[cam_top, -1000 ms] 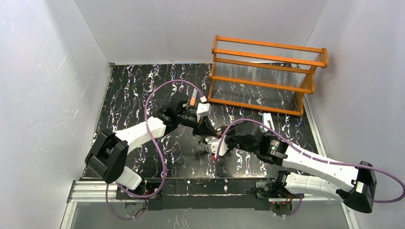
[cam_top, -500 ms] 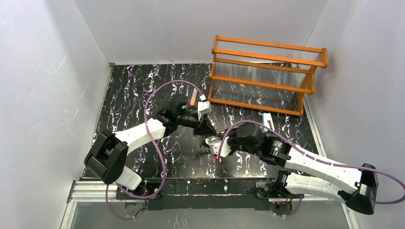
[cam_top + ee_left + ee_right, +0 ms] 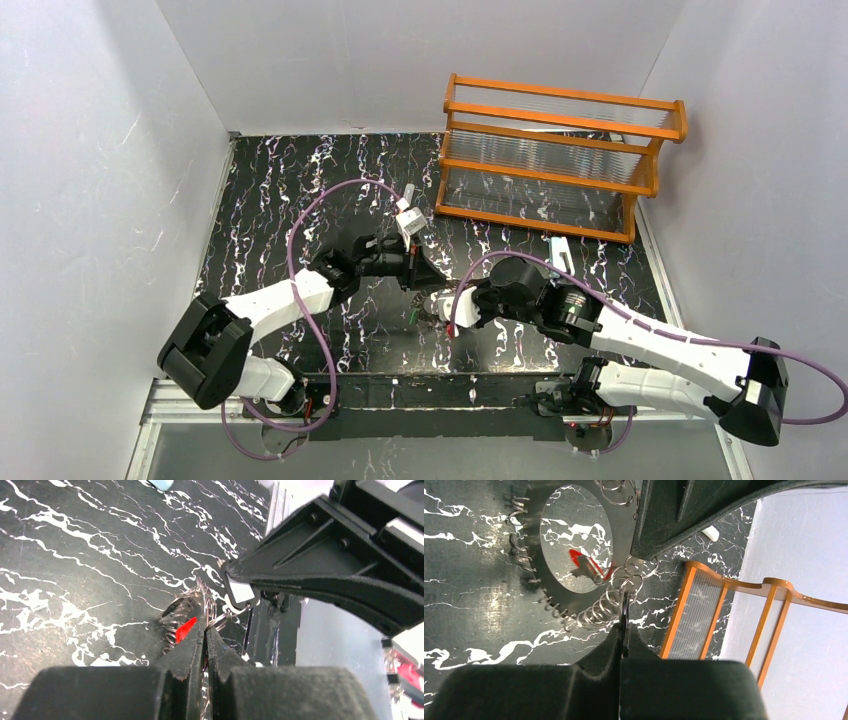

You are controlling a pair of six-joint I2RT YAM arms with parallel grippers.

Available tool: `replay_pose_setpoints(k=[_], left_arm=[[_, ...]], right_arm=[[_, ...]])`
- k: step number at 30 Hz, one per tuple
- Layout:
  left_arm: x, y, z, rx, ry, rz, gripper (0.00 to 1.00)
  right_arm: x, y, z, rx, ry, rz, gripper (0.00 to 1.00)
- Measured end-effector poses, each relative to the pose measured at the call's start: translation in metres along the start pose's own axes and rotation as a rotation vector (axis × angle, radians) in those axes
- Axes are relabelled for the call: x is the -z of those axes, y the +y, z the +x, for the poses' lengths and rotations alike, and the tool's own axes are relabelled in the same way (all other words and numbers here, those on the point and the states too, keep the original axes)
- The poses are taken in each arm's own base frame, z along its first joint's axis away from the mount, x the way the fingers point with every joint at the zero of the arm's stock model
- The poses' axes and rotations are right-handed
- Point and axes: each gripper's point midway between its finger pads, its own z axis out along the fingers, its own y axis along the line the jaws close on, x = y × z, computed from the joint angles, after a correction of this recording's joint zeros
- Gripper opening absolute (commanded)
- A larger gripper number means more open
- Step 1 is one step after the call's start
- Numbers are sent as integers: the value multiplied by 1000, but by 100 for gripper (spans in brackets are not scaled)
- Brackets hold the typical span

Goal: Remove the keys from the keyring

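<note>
As the keyring (image 3: 529,555) is clamped by the left end effector (image 3: 205,630), the loop (image 3: 633,580) pinched by the right end effector (image 3: 624,610) is best drawn outward

Place: a robot test cell in a lab, not a home or shop.
Enclosure: plain white panel walls (image 3: 90,150) box the bench in on three sides.
Bench: black tabletop with white marble veining (image 3: 270,190), with a bare aluminium mounting rail (image 3: 190,400) along its near edge.
Machinery: two white-and-black jointed robot arms, left (image 3: 280,300) and right (image 3: 660,345), trailing a purple cable (image 3: 360,182).
Prop: an orange-framed rack with clear ribbed panels (image 3: 550,150) at the back.
</note>
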Motion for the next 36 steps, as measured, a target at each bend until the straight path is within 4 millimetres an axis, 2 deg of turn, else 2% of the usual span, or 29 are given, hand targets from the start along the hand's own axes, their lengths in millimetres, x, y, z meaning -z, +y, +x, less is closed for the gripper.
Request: replay_pose_setpoints(k=[11,13,16,23,27,33,36], left_arm=[[7,6,4,202,-147,-93,0],[7,7,4,203,-158,-101,4],[10,8,5,181,-179,-114,13],[19,-1,-5,53,-219,-102,20],[20,-2,-4,4,-209,-91,25],[19,2,5,-99,-135,-91,31],[20,2,-2,-196,-93,-86,33]], right_arm=[[-11,-2,-3,-42,-6,13,1],[-13,-3,-2,-41,-1,18,1],[-13,-8,-3,-29,-2,39,1],[-13,-13,-3,33,2,52,1],[-13,-15,-3,62,4,51,1],[-12,-15,-2,95,7,45,1],[-11,-15,-3,110,4,43,1]])
